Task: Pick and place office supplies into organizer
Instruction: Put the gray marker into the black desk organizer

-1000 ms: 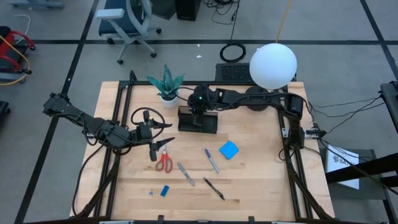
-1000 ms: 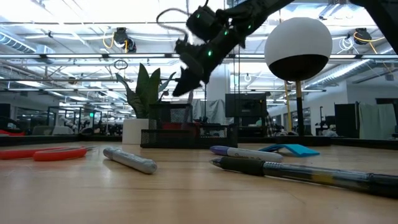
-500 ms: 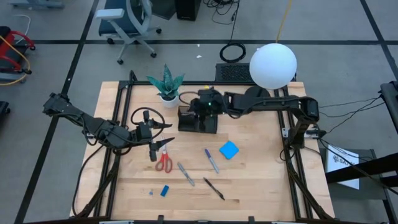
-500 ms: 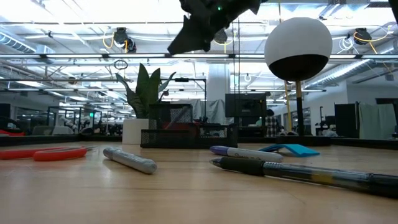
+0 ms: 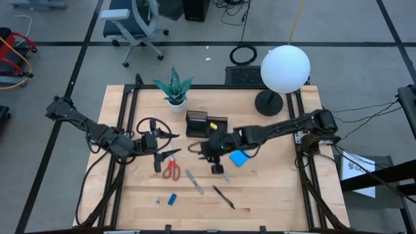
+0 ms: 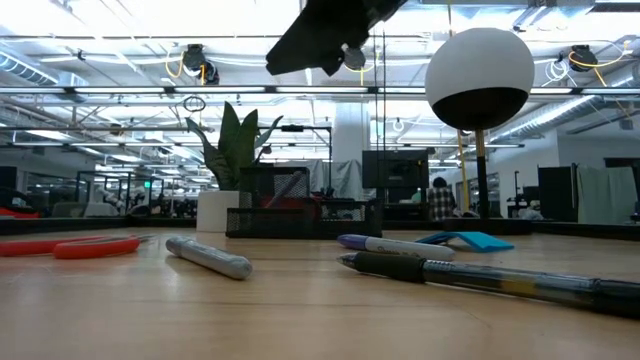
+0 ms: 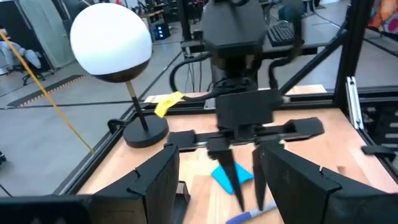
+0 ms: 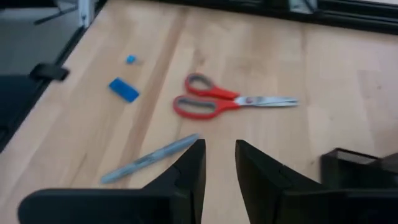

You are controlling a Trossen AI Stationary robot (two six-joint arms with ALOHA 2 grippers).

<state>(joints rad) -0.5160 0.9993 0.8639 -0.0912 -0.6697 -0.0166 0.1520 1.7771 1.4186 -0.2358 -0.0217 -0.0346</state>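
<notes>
Swinging from organizer [image 5: 207,123] to purple pen [image 5: 221,168] | right gripper [image 5: 216,168] slightly parted, empty | left gripper [image 5: 161,156] open by scissors [image 5: 171,169]

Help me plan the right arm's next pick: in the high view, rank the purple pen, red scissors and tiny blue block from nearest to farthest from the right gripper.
1. Purple pen, just under the right gripper.
2. Red scissors, toward the left arm.
3. Tiny blue block, near the front edge.

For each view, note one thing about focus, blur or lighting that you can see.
High view: even light, everything sharp. Low view: the black pen nearest the lens blurs, and ceiling lights glare. Left wrist view: the lamp globe is brightly lit. Right wrist view: the red-handled scissors look slightly soft.
</notes>
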